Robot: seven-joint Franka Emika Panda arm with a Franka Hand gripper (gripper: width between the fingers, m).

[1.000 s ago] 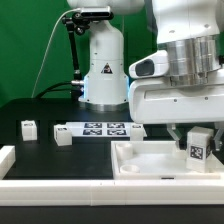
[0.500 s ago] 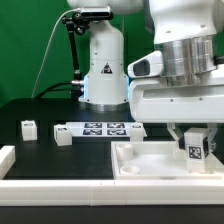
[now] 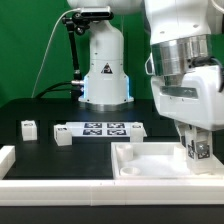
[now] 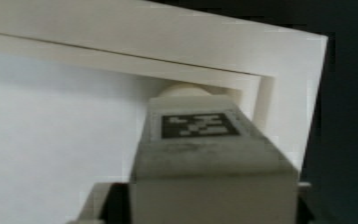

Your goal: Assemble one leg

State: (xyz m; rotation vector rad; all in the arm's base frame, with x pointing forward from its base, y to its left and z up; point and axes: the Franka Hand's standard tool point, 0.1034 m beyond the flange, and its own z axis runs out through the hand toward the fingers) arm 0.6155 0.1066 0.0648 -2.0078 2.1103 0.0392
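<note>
My gripper (image 3: pixel 197 150) is shut on a leg (image 3: pixel 199 151), a small white post with a black-and-white tag, and holds it upright inside the large white tray-shaped piece (image 3: pixel 150 165) near its corner at the exterior view's right. In the wrist view the leg (image 4: pixel 208 140) fills the space between my jaws, its far end at the tray's inner corner (image 4: pixel 247 85). Three more legs stand on the table: one (image 3: pixel 29 128) at the exterior view's left, one (image 3: pixel 64 136) at each end of the marker board.
The marker board (image 3: pixel 103 128) lies on the black table behind the tray. A white robot base (image 3: pixel 104 65) stands at the back. A white raised edge (image 3: pixel 12 160) runs along the front left.
My gripper has turned nearly in place with the leg in it. The other legs have not moved.
</note>
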